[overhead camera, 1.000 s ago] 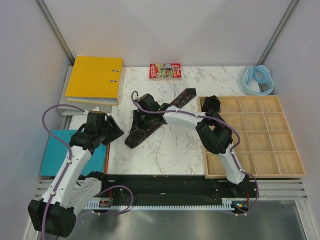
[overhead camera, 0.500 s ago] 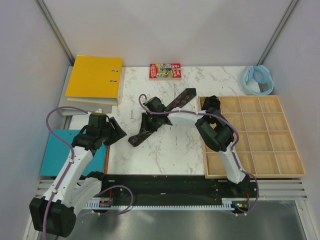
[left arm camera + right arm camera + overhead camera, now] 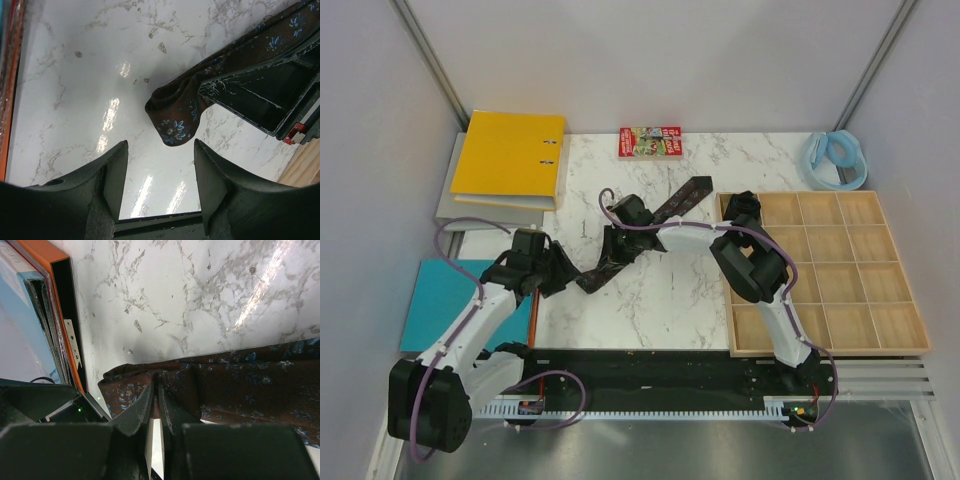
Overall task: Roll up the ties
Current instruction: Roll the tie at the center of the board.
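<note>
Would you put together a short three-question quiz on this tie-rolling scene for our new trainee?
1. True or false: the left gripper is open and empty.
2. The right gripper pinches: A) the binder, B) the tie, C) the book.
3. Fill in: the wooden tray sits on the table's ____ side.
Key: 1 true; 2 B; 3 right.

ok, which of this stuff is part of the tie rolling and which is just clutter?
Job: tie, pinched by right gripper; left gripper, open near its folded end; dark coil, likely a rolled tie, in wooden tray.
Clutter: yellow binder, red book, pale blue band, teal folder.
</note>
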